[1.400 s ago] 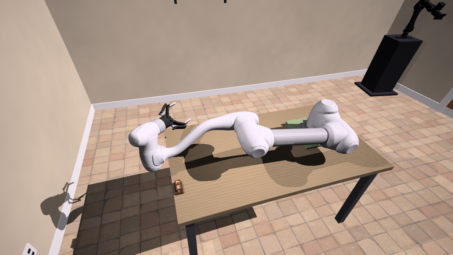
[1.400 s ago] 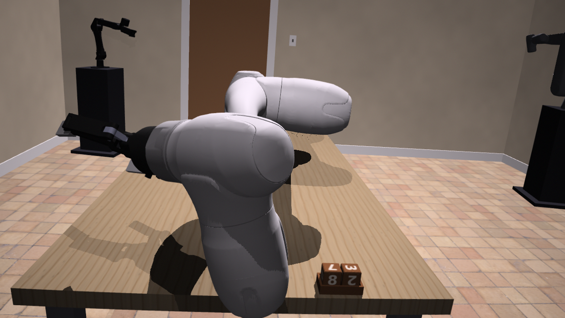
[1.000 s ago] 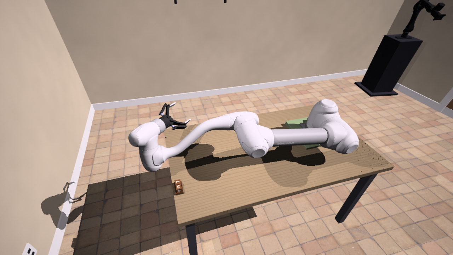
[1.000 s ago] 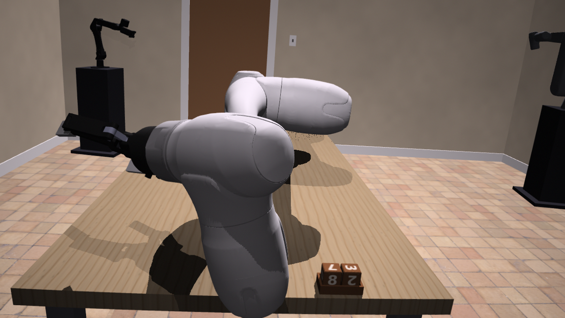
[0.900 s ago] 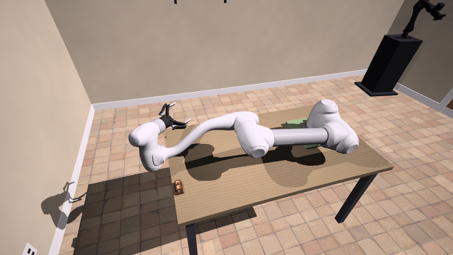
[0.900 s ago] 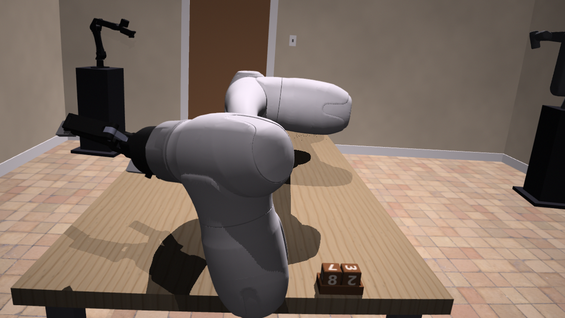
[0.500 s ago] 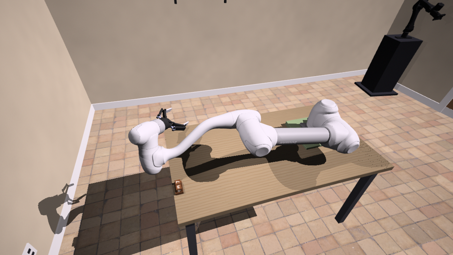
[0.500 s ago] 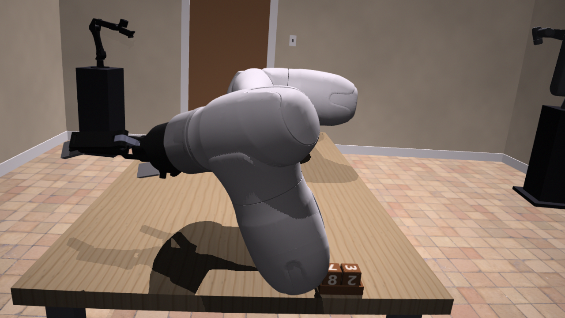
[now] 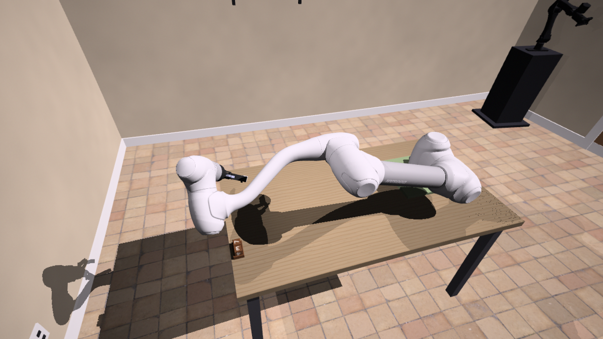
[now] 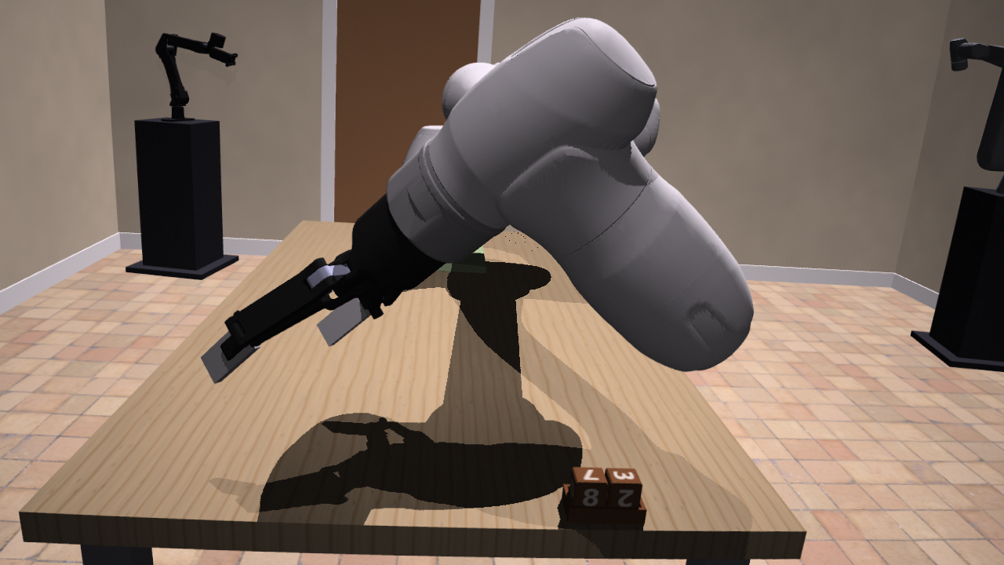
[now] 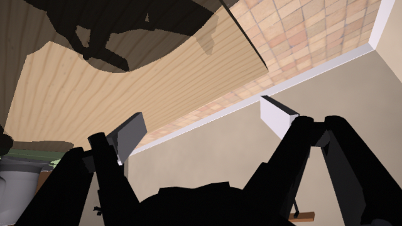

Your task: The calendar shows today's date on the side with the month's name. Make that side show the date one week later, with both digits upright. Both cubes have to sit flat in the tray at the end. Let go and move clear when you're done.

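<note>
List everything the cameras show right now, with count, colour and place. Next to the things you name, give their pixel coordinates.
brown digit cubes: two, side by side in the tray (image 10: 590, 497)
dark brown tray (image 10: 605, 518): one, near the table's edge
pale wooden table (image 9: 421, 227) (image 10: 393, 365) (image 11: 94, 94): one, under the arm
green plate (image 9: 415, 192) (image 10: 463, 267): one, far end of the table
black pedestals: two, on the tiled floor, each bearing a dark arm
brown door (image 10: 407, 91): one, far wall
white arm (image 9: 295, 153) (image 10: 554, 105): one, over the table
black hand (image 9: 245, 179) (image 10: 281, 344) (image 11: 201, 115): one, open, above the table

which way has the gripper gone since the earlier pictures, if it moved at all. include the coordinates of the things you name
Yes. In the exterior view, the gripper (image 9: 245, 178) (image 10: 279, 345) (image 11: 201, 115) has swung down, from level with the black pedestal (image 9: 516, 84) (image 10: 175, 196) to lower, over the wooden table (image 9: 358, 236) (image 10: 667, 484) (image 11: 103, 103).
</note>
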Tool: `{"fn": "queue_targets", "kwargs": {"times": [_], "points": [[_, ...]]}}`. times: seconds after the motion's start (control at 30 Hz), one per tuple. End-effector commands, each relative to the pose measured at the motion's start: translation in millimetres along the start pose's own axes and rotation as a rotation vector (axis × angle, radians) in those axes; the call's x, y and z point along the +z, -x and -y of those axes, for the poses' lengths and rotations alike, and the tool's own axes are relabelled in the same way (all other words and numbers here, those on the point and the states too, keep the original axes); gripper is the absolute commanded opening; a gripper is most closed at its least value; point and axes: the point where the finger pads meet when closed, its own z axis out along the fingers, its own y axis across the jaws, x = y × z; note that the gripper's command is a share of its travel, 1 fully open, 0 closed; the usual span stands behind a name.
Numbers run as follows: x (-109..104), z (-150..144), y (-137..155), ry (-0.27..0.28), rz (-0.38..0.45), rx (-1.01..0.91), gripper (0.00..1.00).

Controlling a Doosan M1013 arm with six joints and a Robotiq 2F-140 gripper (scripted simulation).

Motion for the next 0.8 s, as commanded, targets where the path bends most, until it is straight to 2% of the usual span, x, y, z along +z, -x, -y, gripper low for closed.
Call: {"fn": "queue_targets", "kwargs": {"times": [0.0, 0.07, 0.1, 0.17, 0.27, 0.3, 0.43, 0.47, 0.5, 0.53, 0.57, 0.6, 0.63, 0.67, 0.7, 0.77], "points": [[-21.2, 10.8, -30.1, 0.032, -0.132, -0.109, 1.0], [-35.9, 20.0, -47.6, 0.043, -0.201, -0.166, 1.0], [-36.9, 20.7, -48.7, 0.044, -0.205, -0.169, 1.0], [-60.1, 35.7, -72.7, 0.062, -0.303, -0.245, 1.0], [-62.9, 37.5, -75.4, 0.064, -0.314, -0.254, 1.0], [-90.4, 55.8, -99.4, 0.085, -0.418, -0.328, 1.0], [-117.2, 73.7, -119.3, 0.105, -0.511, -0.389, 1.0], [-117.9, 74.2, -119.8, 0.106, -0.514, -0.391, 1.0], [-141.0, 89.7, -134.5, 0.124, -0.589, -0.437, 1.0], [-144.0, 91.7, -136.3, 0.126, -0.598, -0.442, 1.0], [-162.4, 104.0, -146.5, 0.14, -0.655, -0.474, 1.0], [-167.2, 107.2, -149.0, 0.144, -0.67, -0.482, 1.0], [-186.5, 120.0, -158.2, 0.159, -0.728, -0.512, 1.0], [-186.5, 120.0, -158.2, 0.159, -0.728, -0.512, 1.0], [-201.3, 129.7, -164.5, 0.17, -0.77, -0.533, 1.0], [-217.1, 140.1, -170.6, 0.183, -0.815, -0.554, 1.0]]}}
